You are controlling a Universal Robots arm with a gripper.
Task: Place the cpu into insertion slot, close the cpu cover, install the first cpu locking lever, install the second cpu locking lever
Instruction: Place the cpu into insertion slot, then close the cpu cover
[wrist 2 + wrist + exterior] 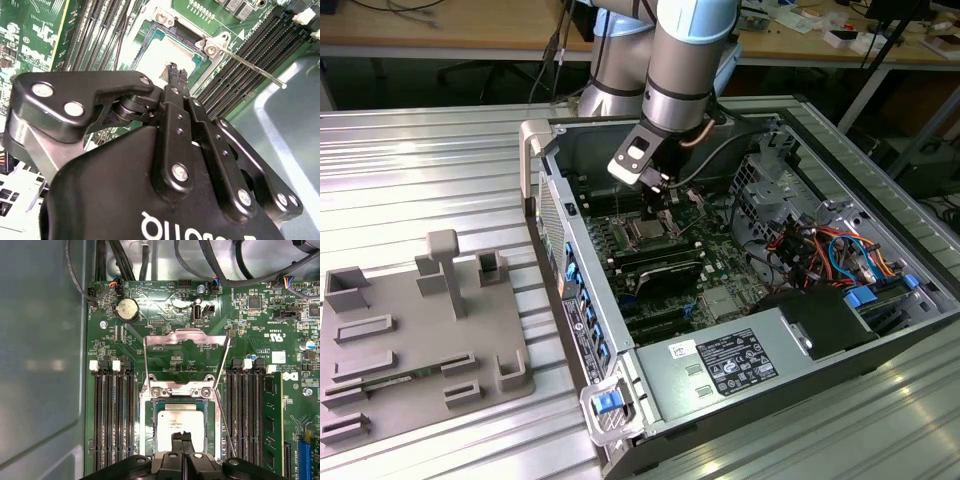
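The cpu (pixel 180 424), a small silver-topped square, lies flat in the insertion slot (pixel 150 432) on the green motherboard; it is also seen in the second wrist view (pixel 162 52). The cpu cover (pixel 186 337) stands raised on its hinge at the slot's far edge. A thin locking lever (pixel 250 65) sticks out free beside the slot and shows as a thin rod (pixel 225 427) in the first wrist view. My gripper (pixel 181 439) is shut with nothing between its fingers, tips just above the cpu's near edge. In the exterior view the gripper (pixel 656 205) hangs over the slot inside the open computer case.
Long black memory slots (pixel 115 420) flank the socket on both sides. A coin battery (pixel 126 307) and cables (pixel 215 260) lie beyond the cover. The case holds a power supply (pixel 725 365) and coloured wiring (pixel 825 250). A grey fixture plate (pixel 415 345) sits at the exterior view's left.
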